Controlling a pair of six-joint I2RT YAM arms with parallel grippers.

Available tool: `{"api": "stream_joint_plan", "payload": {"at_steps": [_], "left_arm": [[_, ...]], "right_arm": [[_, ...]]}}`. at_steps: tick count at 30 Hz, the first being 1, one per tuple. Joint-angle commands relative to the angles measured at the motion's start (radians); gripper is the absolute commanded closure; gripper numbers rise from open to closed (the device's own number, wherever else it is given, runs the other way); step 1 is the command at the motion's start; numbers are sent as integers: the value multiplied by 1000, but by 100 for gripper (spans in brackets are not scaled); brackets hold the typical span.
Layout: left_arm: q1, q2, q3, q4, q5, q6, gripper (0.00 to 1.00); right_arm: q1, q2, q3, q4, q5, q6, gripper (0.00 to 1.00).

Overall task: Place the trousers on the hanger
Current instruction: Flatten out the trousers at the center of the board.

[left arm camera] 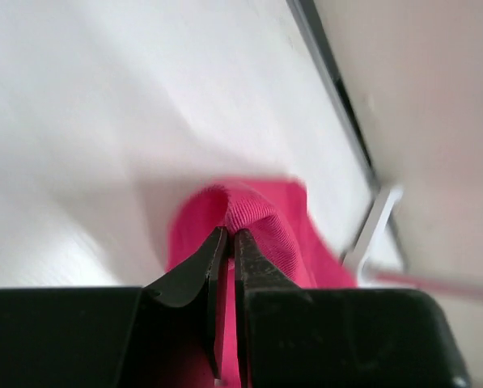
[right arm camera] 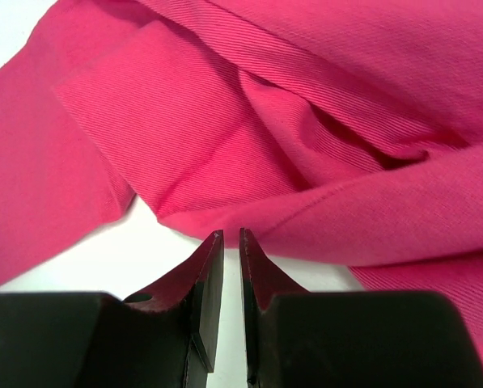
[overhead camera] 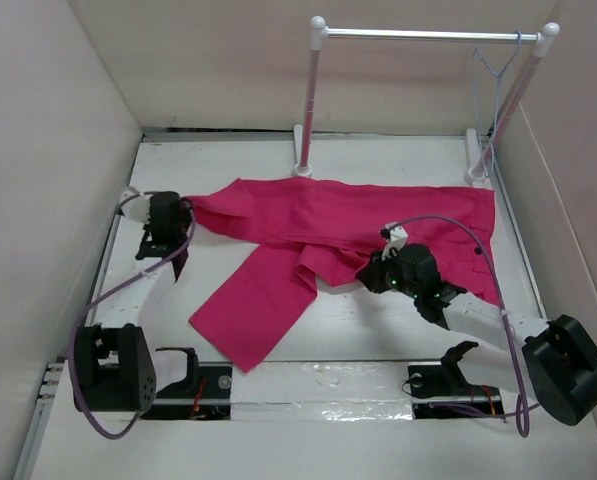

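The magenta-pink trousers (overhead camera: 338,225) lie spread across the white table, one leg running toward the near left. My left gripper (overhead camera: 185,208) is shut on the far-left end of the fabric; in the left wrist view the jaws (left arm camera: 229,233) pinch a fold of the trousers (left arm camera: 265,218). My right gripper (overhead camera: 366,275) sits low at the near edge of the trousers, mid-right. In the right wrist view it (right arm camera: 230,234) is shut and empty, its tips just short of a fabric fold (right arm camera: 306,105). The thin bluish-white hanger (overhead camera: 493,75) hangs at the right end of the rack bar.
A white-poled rack with a silver bar (overhead camera: 428,35) stands at the back of the table, its feet just behind the trousers. Tall pale walls close in the left, back and right sides. The arm bases and cables are at the near edge.
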Motion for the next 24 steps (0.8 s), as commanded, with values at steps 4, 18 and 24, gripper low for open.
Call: {"api": "stream_joint_plan", "payload": {"at_steps": [4,18,24], "left_arm": [[257,88,145,17,85,-124,100],[243,199,114,100,351,23,30],[-24,316,224,-45,186,195,77]], "right_arm": [[82,31,82,7,22,-45,80],[266,87,254,-85,65,-121,94],[300,155,285,-37,64,-112,98]]}}
